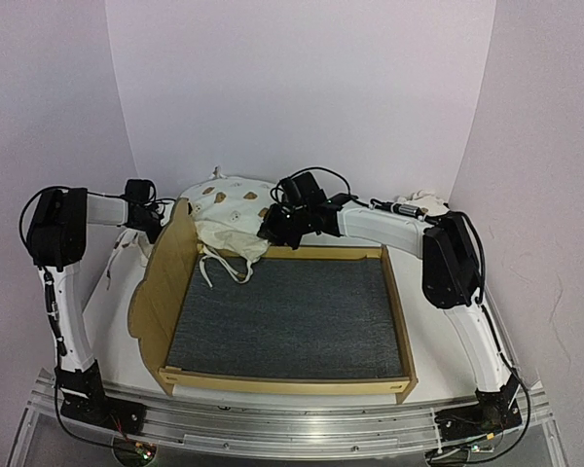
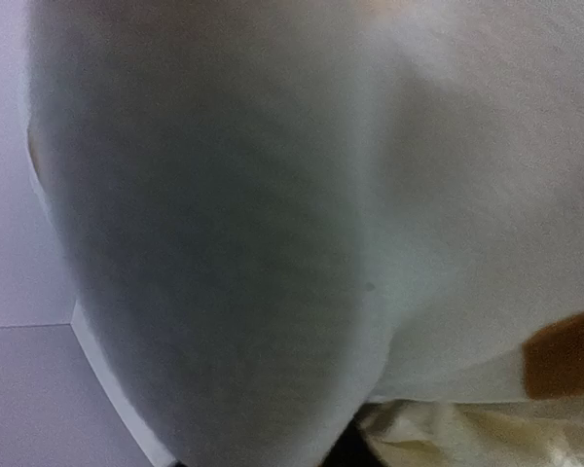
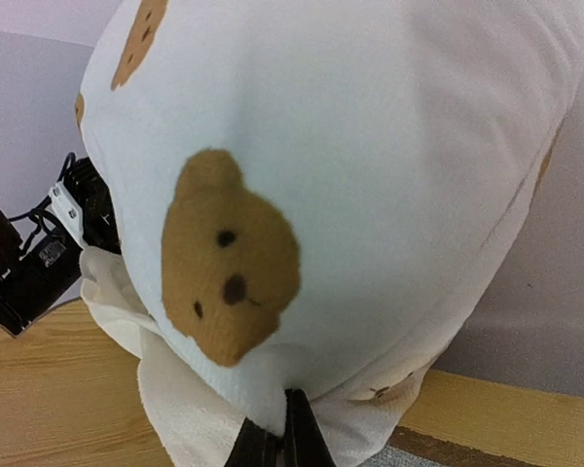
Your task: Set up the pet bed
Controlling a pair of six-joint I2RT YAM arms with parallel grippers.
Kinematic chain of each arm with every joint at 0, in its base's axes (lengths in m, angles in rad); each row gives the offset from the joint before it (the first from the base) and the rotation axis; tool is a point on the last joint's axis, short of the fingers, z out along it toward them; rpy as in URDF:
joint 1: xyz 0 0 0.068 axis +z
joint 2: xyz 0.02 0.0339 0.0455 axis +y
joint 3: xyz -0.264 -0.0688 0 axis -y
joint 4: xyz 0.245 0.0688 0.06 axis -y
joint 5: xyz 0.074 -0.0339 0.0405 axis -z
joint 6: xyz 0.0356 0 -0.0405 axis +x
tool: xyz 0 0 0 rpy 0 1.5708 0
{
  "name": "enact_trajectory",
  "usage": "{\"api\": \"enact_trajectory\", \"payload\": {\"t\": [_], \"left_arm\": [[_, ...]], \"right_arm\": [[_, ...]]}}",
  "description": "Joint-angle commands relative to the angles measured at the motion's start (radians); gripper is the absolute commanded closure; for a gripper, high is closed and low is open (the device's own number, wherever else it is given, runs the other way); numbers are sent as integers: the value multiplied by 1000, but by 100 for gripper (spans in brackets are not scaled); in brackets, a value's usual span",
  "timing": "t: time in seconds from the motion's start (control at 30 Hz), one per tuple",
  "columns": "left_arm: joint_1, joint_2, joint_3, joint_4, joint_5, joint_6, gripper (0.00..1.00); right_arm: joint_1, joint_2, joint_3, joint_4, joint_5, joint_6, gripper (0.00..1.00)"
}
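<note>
- The pet bed (image 1: 287, 382) sits in the middle of the table (image 1: 115, 292), between the two arms, with its long side toward their bases
- Its tall curved headboard (image 1: 161, 287) stands upright at the left end, and the dark grey felt base (image 1: 292, 311) lies bare inside the light-wood frame
- A large cream bear-print cushion (image 1: 236, 209) is bunched at the bed's far left corner; it rests against the top of the headboard and spills over the far rail (image 1: 341, 252) onto the felt
- The cushion's tie strings (image 1: 224, 265) trail loose on the grey base just below it
- The right gripper (image 3: 277, 443) reaches in over the far rail, its fingers pressed together on a fold at the cushion's lower edge; the right wrist view shows the fabric pinched between them, with a brown bear face just above
- The left gripper (image 1: 148, 222) is behind the headboard, right against the cushion's left side
- The left wrist view is mostly filled with blurred cream fabric, but that gripper is slightly open; I cannot tell whether it is closing
- A small cream pillow (image 1: 426, 202) lies at the far right of the table, partly hidden behind the right arm, well apart from the bed
</note>
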Motion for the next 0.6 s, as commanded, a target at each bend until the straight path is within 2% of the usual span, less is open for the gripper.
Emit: {"api": "enact_trajectory", "payload": {"t": [0.0, 0.1, 0.23, 0.57], "left_arm": [[-4, -37, 106, 37, -34, -136, 100], [-11, -93, 187, 32, -17, -247, 100], [-50, -166, 335, -52, 40, -356, 100], [-284, -306, 619, -263, 92, -401, 100]], "right_arm": [[-35, -78, 12, -8, 26, -62, 100], [-79, -159, 12, -11, 41, -106, 100], [-151, -287, -1, -36, 47, -167, 100], [-335, -646, -174, -241, 9, -365, 100]]}}
